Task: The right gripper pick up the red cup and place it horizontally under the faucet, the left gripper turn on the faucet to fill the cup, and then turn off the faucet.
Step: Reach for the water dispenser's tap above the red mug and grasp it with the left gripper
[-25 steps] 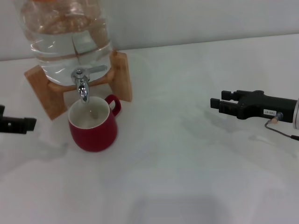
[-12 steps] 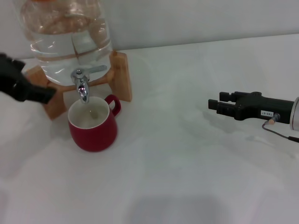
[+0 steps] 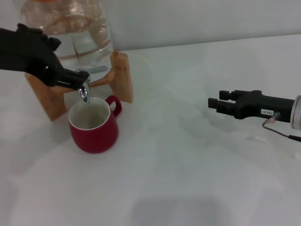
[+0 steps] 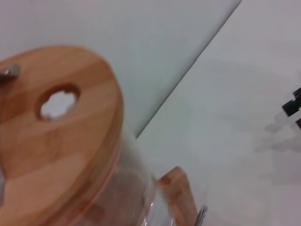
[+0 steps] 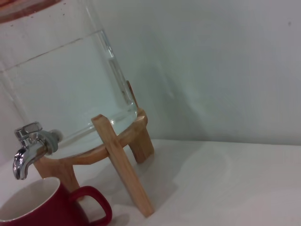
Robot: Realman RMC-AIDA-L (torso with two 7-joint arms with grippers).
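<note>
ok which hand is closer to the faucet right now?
Left. The left hand sits right at the faucet, above the red cup. The right hand hangs far off to the robot's right, over the table.

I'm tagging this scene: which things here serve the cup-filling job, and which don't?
Job: red cup; glass jar; faucet; left claw at the faucet; right claw, parked apart.
Other: wooden stand; wooden lid; table.

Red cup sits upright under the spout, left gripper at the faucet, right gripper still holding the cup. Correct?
Not quite. In the head view the right gripper is far off to the cup's right, holding nothing. The red cup stands upright under the faucet, with the left gripper at the faucet.
</note>
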